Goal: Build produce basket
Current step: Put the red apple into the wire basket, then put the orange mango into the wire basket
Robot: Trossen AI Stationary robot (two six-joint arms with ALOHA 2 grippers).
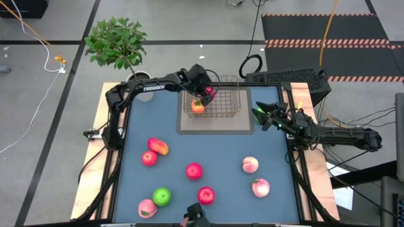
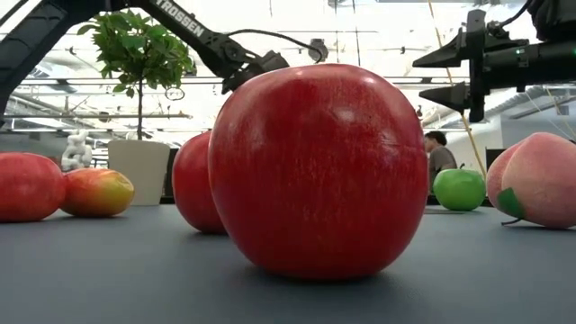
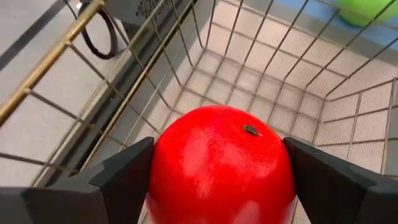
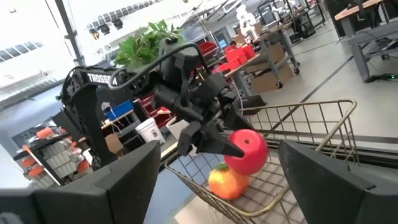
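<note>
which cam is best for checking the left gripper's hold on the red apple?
Left wrist view: red apple fills the space between both fingers over the basket. Right wrist view shows the hold side-on; high view shows it small; low view hides it.

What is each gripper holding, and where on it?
Left gripper holds a red apple by its sides, above the basket. Right gripper holds nothing.

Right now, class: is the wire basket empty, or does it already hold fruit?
Not empty. The basket holds one orange-yellow fruit on its floor, and the left gripper holds a red apple just above it, inside the wire walls.
</note>
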